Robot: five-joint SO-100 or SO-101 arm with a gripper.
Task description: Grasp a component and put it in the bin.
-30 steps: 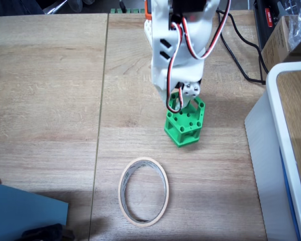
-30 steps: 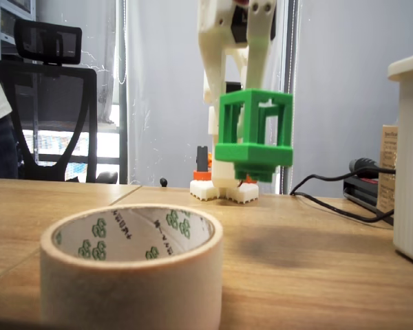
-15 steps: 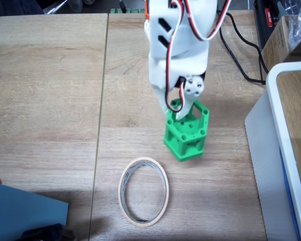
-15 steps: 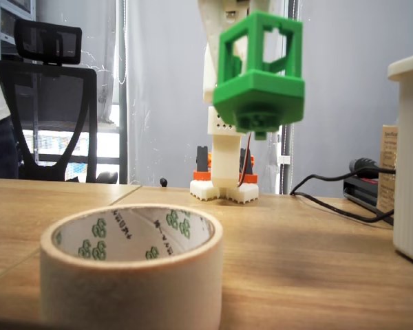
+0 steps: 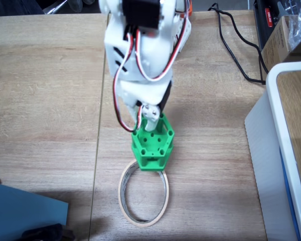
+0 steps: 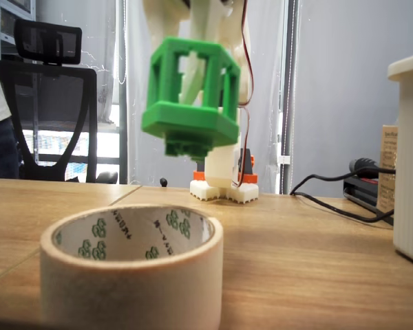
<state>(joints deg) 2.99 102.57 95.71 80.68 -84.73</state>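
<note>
Green component (image 5: 152, 144) is pinched in my tool (image 5: 146, 116), fingers pressed on its top edge; it hangs clear above the table (image 5: 50, 90), just over the bin's (image 5: 143, 195) far rim.

Counted in both fixed views: one green component (image 5: 152, 145) (image 6: 191, 96), one beige bin (image 5: 144, 198) (image 6: 131, 268), one white arm (image 5: 140, 50); one black office chair (image 6: 48, 103) at upper left.

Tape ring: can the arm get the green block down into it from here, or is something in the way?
Probably yes. The gripper holds the green block in the air above the tape ring's far rim, with only open air below.
</note>
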